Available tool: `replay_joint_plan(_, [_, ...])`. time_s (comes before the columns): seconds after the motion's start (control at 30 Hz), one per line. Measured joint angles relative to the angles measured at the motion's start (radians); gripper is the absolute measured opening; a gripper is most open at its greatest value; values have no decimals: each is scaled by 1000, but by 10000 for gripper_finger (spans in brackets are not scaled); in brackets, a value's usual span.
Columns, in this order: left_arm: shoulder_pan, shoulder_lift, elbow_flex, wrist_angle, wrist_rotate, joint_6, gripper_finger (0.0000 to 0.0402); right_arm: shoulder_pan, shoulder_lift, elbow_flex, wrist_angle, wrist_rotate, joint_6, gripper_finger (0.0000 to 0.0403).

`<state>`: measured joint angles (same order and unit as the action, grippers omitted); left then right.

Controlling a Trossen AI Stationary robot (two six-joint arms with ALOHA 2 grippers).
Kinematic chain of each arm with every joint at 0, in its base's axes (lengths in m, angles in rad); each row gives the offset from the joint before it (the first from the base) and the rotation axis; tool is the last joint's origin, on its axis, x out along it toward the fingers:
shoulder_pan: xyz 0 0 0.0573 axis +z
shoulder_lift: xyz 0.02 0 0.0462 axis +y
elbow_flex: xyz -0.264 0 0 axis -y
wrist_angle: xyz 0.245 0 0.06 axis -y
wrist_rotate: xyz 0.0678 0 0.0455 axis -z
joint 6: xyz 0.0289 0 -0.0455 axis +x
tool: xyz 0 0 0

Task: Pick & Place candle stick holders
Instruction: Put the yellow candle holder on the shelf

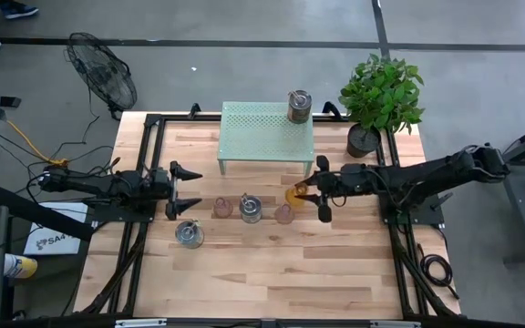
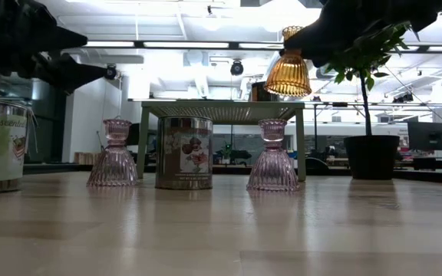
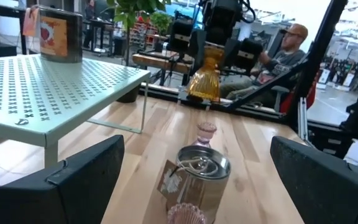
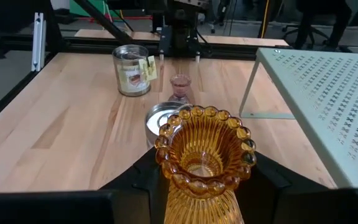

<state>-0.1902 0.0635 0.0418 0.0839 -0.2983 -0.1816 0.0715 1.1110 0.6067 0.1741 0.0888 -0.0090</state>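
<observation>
Near the front right corner of the pale green perforated metal stand (image 1: 266, 134), the ribbed amber-orange glass candle stick holder (image 1: 296, 194) is held clear of the light wooden tabletop (image 1: 272, 264) by the right end effector (image 1: 310, 193), whose two dark fingers are clamped on either side of its body. From table height the amber holder (image 2: 287, 73) is seen hanging in the air, above the level of the stand's top, with the dark arm above it. In the right wrist view its beaded rim (image 4: 204, 148) fills the space between the two fingers, mouth towards the camera. Below and just beside it on the tabletop a row of three holders is set: a pale pink ribbed glass holder (image 1: 222, 208), a squat silvery metal cylinder with a floral label (image 1: 251, 210) and a second pale pink ribbed glass holder (image 1: 284, 214), the last of these lying nearest the raised amber one. A second silvery metal cylinder (image 1: 189, 234) stands apart, nearer the table's front and close to the left end effector (image 1: 192, 189), which hovers at the left of the row with its fingers spread wide and nothing between them. A third silvery metal cylinder (image 1: 299, 106) is placed on the right rear part of the green stand. A leafy green plant in a dark pot (image 1: 373, 109) stands just right of the stand.
</observation>
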Motion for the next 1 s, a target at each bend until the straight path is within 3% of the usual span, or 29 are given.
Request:
replay_joint_plan(0.17, [0,0,0,1,-14,-7,399,-21,0,0,4,-33,-11,138])
replay_joint_plan(0.37, [0,0,0,3,-207,-18,399,-37,0,0,26,-37,-18,138])
replay_joint_plan(0.63, [0,18,0,40,-167,-26,399,-40,1,0,53,-37,-27,138])
replay_joint_plan(0.77, [0,148,0,171,-207,-31,399,-40,14,0,125,-40,-55,138])
replay_joint_plan(0.9, [0,361,12,413,-192,30,399,-47,55,0,202,-53,-70,138])
replay_joint_plan(1.0, [0,534,80,455,-191,68,399,-64,90,0,251,-83,-61,138])
